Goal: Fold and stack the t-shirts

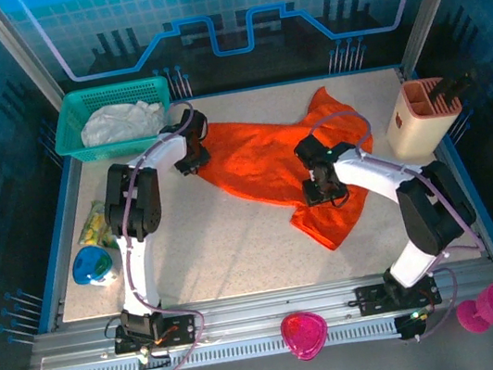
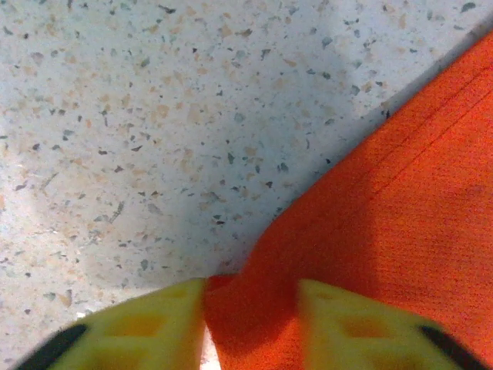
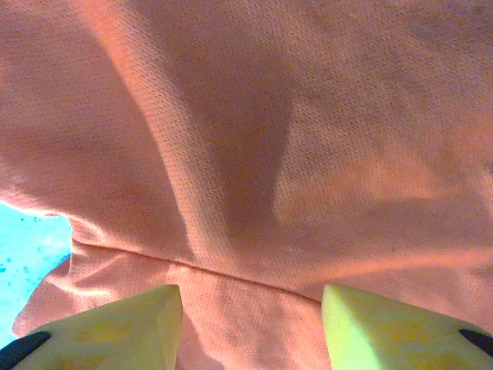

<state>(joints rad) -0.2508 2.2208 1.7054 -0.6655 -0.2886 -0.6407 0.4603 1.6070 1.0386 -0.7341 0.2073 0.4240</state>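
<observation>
Speckled tabletop (image 1: 238, 252) carries our orange t-shirt (image 1: 257, 160), lying crumpled; the white t-shirt (image 1: 119, 122) sits in the basket (image 1: 74, 104). Our left tool (image 2: 250, 304) straddles the orange hem, jaws apart; our right tool (image 3: 250, 308) gapes over cloth. We risk pinching extra layers and dragging wrinkles.

One orange t-shirt (image 1: 257, 160), one white t-shirt (image 1: 119, 122), one teal basket (image 1: 72, 119), one beige holder (image 1: 415, 125)

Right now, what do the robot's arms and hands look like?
The left arm and right arm are white tubes with chunky black joints, a thin purple cable looping along each. The left hand and right hand are black, with yellow fingers bearing black patches.
</observation>
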